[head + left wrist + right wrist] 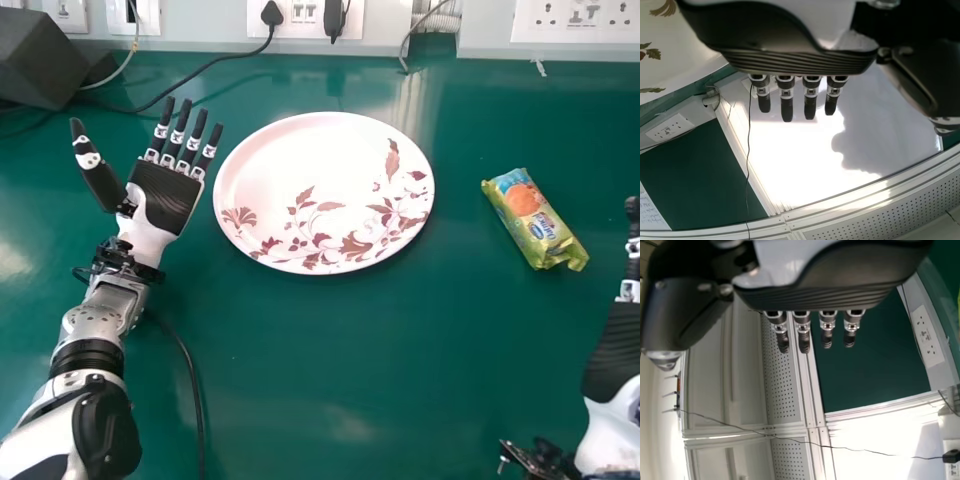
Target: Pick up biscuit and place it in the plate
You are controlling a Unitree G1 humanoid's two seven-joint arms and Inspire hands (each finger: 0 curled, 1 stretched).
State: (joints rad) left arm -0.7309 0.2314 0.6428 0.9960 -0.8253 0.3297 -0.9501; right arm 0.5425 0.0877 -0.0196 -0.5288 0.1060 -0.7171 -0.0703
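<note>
In the head view the biscuit packet, yellow-green with a biscuit printed on it, lies flat on the green table, right of the plate. The white oval plate with reddish-brown leaves is at the centre. My left hand is left of the plate, palm up, fingers straight and empty. At the right edge, my right hand is just right of and nearer than the packet, not touching it. The left wrist view has my left hand with straight fingers. In the right wrist view my right hand has its fingers extended, holding nothing.
A dark box-shaped object stands at the back left with black cables by it. Sockets line the wall behind the table. A cable runs over the table beside my left forearm.
</note>
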